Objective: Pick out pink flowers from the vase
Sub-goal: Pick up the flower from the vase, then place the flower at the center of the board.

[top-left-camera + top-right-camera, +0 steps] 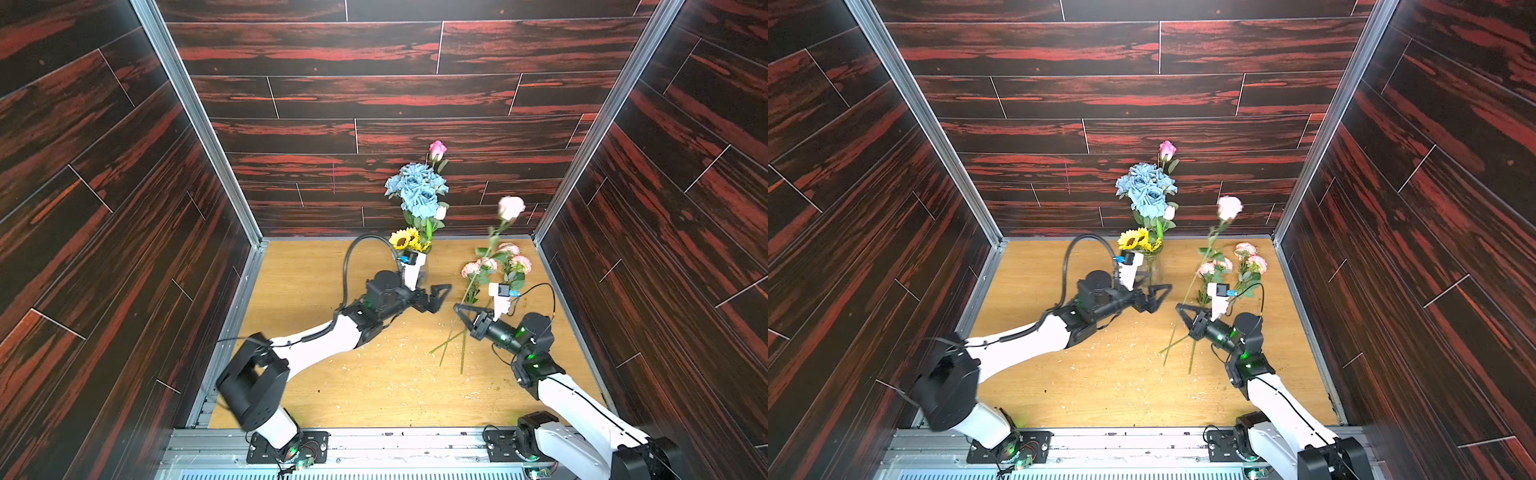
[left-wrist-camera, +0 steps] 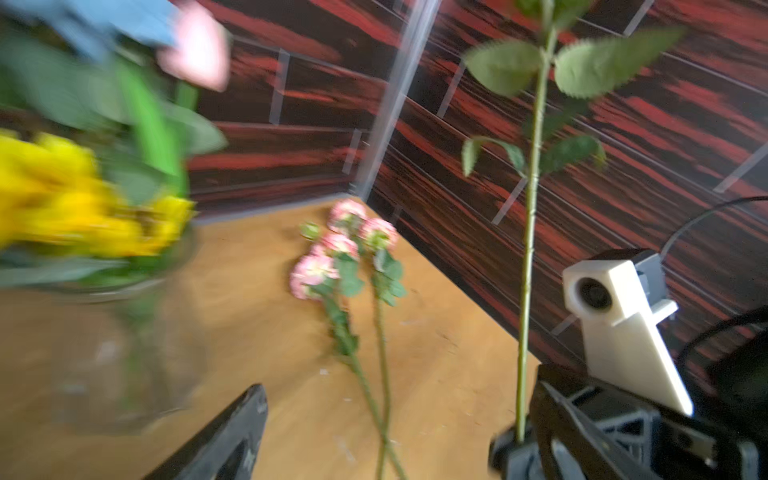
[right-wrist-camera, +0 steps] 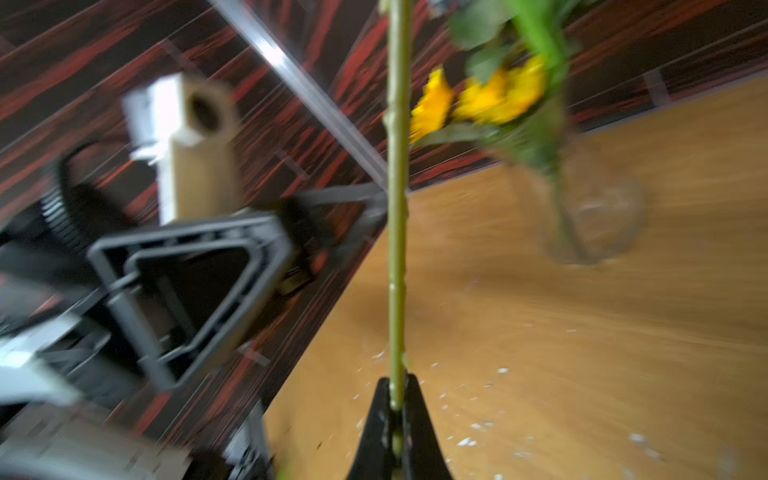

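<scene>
Right jaws pinch pink rose stem (image 3: 397,249) low; top-heavy bloom (image 1: 511,208) may swing, slip. Left jaws wide near vase (image 1: 1152,268); knock risk.

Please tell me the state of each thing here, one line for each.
Left end effector: open, empty.
Right end effector: shut on the pale pink long-stemmed rose.
Clear ribbed glass vase: upright, holding flowers.
Pale pink long-stemmed rose: held by its stem, outside the vase.
Bright pink rosebud, blue rose cluster: in the vase.
Pink ruffled flowers: lying on the wooden table.
</scene>
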Tool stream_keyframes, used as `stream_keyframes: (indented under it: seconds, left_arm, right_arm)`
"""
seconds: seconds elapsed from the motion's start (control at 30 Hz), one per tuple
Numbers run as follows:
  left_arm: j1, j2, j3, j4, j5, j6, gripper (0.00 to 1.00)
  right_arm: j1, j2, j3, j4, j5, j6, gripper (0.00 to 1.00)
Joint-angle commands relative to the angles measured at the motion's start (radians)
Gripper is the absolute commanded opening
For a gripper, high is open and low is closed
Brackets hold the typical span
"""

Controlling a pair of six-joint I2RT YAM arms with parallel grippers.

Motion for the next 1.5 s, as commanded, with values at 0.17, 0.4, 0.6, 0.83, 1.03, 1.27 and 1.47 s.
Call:
stream_keyframes:
  seconds: [0.17, 0.4, 0.6, 0.83, 1.03, 1.27, 1.47]
  left_arm:
    - [0.005, -0.082, -0.101, 0.044, -0.22, 0.1, 0.99]
    - [0.005, -0.095, -0.13, 0.057, -0.243, 0.114, 0.99]
    - [0.007, -0.106, -0.158, 0.072, -0.263, 0.108, 0.99]
    - [0.007, -0.106, -0.182, 0.104, -0.258, 0.101, 0.99]
    - [0.006, -0.115, -0.199, 0.114, -0.26, 0.105, 0.99]
    - [0.006, -0.132, -0.223, 0.124, -0.272, 0.124, 0.99]
    - [0.007, -0.128, -0.228, 0.133, -0.305, 0.11, 1.0]
  right_arm:
    - [-0.221, 0.155, 0.067, -0.33, 0.159, 0.065, 0.0]
    - [-0.273, 0.48, 0.133, -0.326, 0.018, 0.095, 0.0]
    - [-0.273, 0.613, 0.197, -0.388, -0.012, 0.07, 0.0]
    - [-0.267, 0.669, 0.257, -0.492, 0.061, 0.005, 0.0]
    - [-0.26, 0.713, 0.307, -0.549, 0.074, -0.008, 0.0]
    - [-0.246, 0.647, 0.322, -0.633, 0.117, -0.013, 0.1]
    - [-0.178, 0.548, 0.405, -0.826, 0.273, -0.048, 0.24]
